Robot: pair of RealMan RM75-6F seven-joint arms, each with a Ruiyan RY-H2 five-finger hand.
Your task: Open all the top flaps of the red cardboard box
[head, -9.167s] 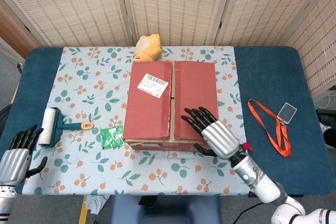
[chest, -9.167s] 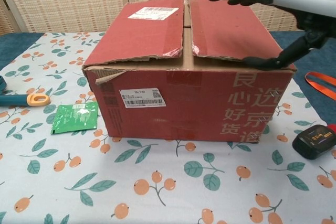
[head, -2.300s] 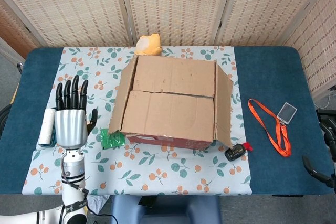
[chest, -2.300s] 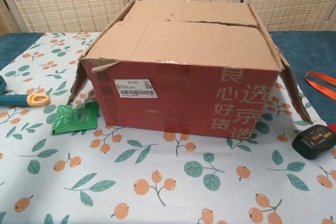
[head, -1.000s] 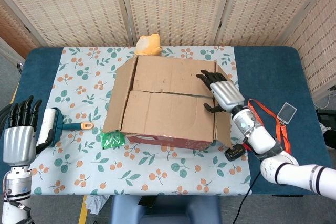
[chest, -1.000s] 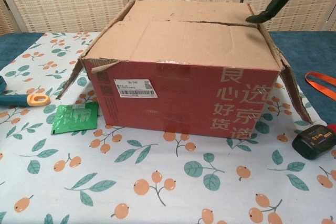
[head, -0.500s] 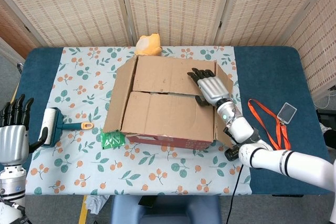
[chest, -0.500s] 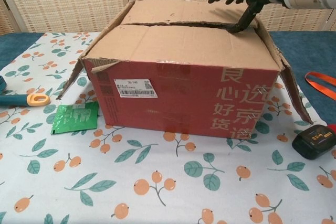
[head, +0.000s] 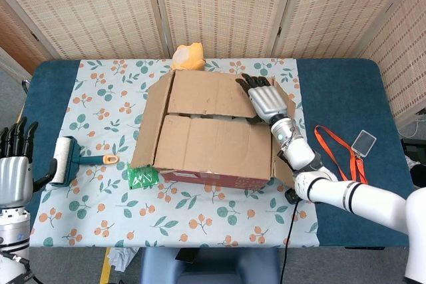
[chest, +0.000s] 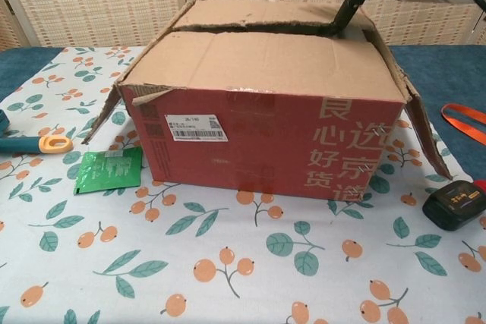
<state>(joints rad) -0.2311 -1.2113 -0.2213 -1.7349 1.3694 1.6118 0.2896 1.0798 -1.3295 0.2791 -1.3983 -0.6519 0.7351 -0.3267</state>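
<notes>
The right hand (head: 266, 100) is hooking its thumb (chest: 345, 7) under the far inner flap (head: 210, 94) at the red cardboard box (chest: 262, 138)'s two o'clock corner, pinching its edge to be lifting it open.

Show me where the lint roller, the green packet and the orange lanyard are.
White lint roller with teal handle (head: 65, 160), head view, on its roll.
Green plastic packet (chest: 108, 169), chest view, on its middle.
Orange lanyard strap (head: 341, 161), head view, on the strap.

bench (head: 346, 91): blue top, covered in the middle by a leaf-and-fruit patterned cloth (head: 100, 104)
on cloth: red cardboard box (head: 213, 131), lint roller (head: 66, 159), green packet (head: 142, 176), orange soft toy (head: 187, 58) behind the box
on blue, right: orange lanyard (head: 343, 157) with clear badge (head: 365, 141); black device (chest: 454, 205) at the cloth's edge
</notes>
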